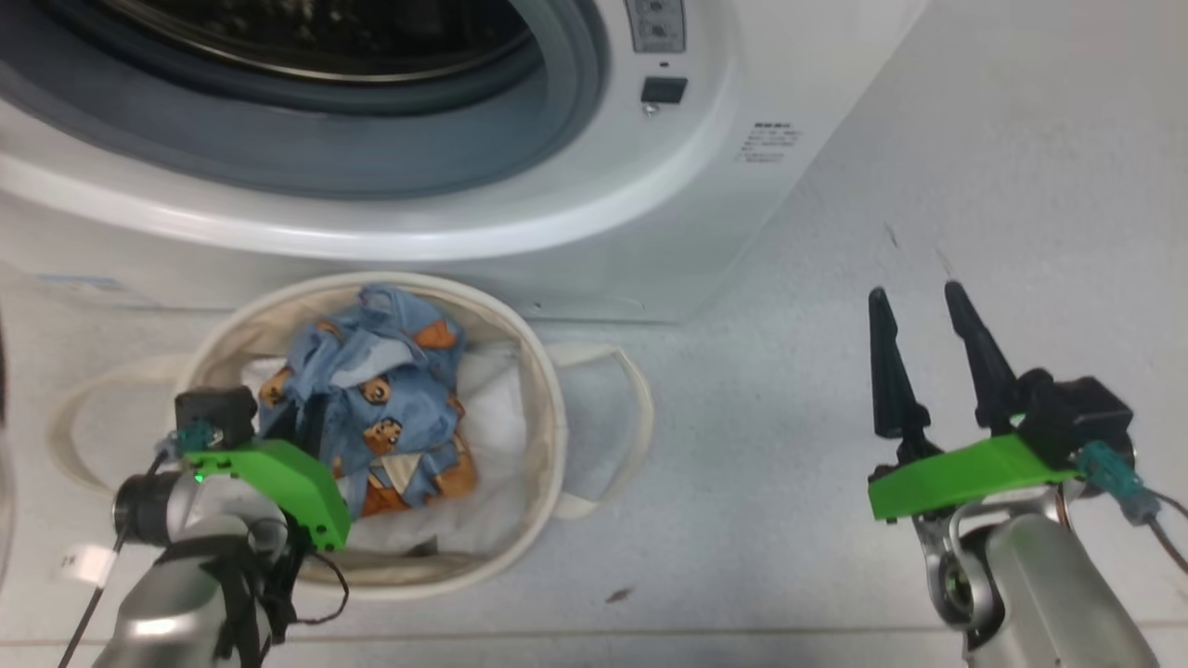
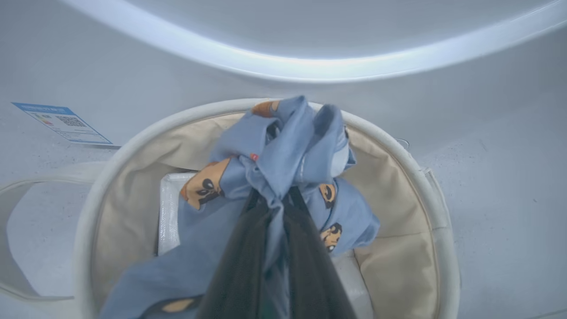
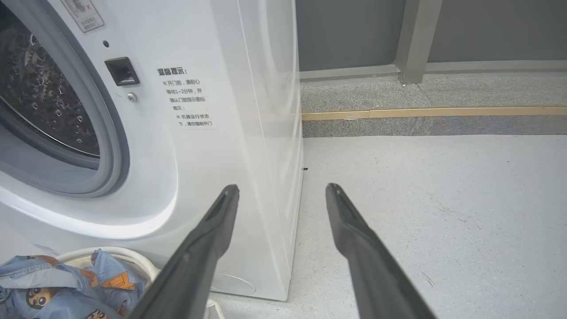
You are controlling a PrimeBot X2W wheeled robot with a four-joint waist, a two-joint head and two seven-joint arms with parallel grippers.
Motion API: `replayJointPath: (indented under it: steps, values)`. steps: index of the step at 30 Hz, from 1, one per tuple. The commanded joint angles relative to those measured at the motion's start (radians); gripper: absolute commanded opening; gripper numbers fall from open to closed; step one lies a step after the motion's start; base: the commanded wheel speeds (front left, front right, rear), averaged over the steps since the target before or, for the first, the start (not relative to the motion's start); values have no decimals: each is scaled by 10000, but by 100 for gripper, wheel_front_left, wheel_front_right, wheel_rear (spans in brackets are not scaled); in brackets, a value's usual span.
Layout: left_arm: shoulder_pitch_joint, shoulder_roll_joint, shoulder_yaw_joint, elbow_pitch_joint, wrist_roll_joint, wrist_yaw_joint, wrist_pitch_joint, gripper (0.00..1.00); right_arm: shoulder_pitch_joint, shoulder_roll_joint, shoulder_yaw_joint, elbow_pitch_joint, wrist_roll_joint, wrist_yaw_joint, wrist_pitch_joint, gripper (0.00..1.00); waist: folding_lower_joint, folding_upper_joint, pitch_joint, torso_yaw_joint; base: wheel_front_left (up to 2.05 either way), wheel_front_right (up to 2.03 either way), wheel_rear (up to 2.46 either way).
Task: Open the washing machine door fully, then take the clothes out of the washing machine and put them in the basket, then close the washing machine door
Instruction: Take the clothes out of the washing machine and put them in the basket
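The washing machine [image 1: 594, 186] stands with its mouth uncovered, showing the grey ring and the steel drum [image 3: 44, 88]; its door is out of view. In front of it sits the cream basket [image 1: 549, 408]. My left gripper [image 1: 311, 422] hangs over the basket, shut on a bunch of the light-blue bear-print clothes [image 1: 380, 390]. In the left wrist view the fabric [image 2: 283, 146] is pinched between the dark fingers [image 2: 241, 266] and drapes down inside the basket rim [image 2: 398, 146]. My right gripper [image 1: 914, 297] is open and holds nothing, over the floor to the right of the machine.
A plain white sheet [image 1: 501, 390] lies in the basket's bottom. The basket's loop handles [image 1: 631, 390] lie out on the grey floor. The right wrist view shows the machine's right corner [image 3: 294, 177], a grey wall and a brass floor strip [image 3: 421, 113] behind.
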Motion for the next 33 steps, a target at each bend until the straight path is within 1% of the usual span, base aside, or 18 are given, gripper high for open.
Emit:
replayJointPath:
  steps: [1, 4, 7, 10, 13, 18, 20, 21, 22, 23, 29, 33]
  values:
    - [-185, 198, 260, 31, -29, -27, -155, 0, -86, -63, 146, -339, -9, 73, -122, 100, 0, 0, 385, -277, 0, 0, 0]
    - [-567, 36, 256, 972, -102, -109, -164, 0, -188, -73, 87, -445, -14, 73, -122, 100, 0, 0, 755, -498, 0, 0, 0]
    - [-841, -26, 228, 1494, -156, -156, -125, 0, -265, -107, -53, -548, -55, 73, -122, 100, 0, 0, 1101, -727, 0, 0, 0]
    - [-1006, 8, 255, 1735, -229, -170, -89, 0, -314, -93, -154, -641, -79, 73, -122, 100, 0, 0, 1375, -907, 0, 0, 0]
    - [-1098, 52, 278, 1862, -278, -83, -14, 0, -352, -63, -190, -716, -95, 73, -122, 100, 0, 0, 1604, -1014, 0, 0, 0]
    - [-1188, 98, 247, 1944, -300, 16, 96, 0, -366, -32, -318, -826, -129, 73, -122, 100, 0, 0, 1781, -1041, 0, 0, 0]
    - [-1175, 59, 225, 1958, -325, -9, 141, 0, -354, -29, -369, -843, -147, 73, -122, 100, 0, 0, 1780, -1007, 0, 0, 0]
    - [-1153, 25, 213, 1963, -352, -40, 196, 6, -348, -29, -378, -837, -161, 73, -122, 100, 0, 0, 1750, -981, 0, 0, 0]
    - [-1158, 22, 223, 1966, -378, -57, 170, 73, -347, -25, -371, -830, -165, 73, -122, 100, 0, 0, 1717, -955, 0, 0, 0]
    - [-1145, 13, 247, 1969, -407, -58, 122, 100, -349, -22, -353, -813, -160, 73, -122, 100, 0, 0, 1663, -931, 0, 0, 0]
    - [-1032, -56, -79, 1979, -263, -181, 145, 100, -312, -38, -201, -619, -180, 73, -122, 100, 0, 0, 1128, -750, 0, 0, 0]
    - [-1032, 0, -148, 1804, -221, -232, -109, 100, -242, -32, -71, -449, -163, 73, -122, 100, 0, 0, 570, -551, 0, 0, 0]
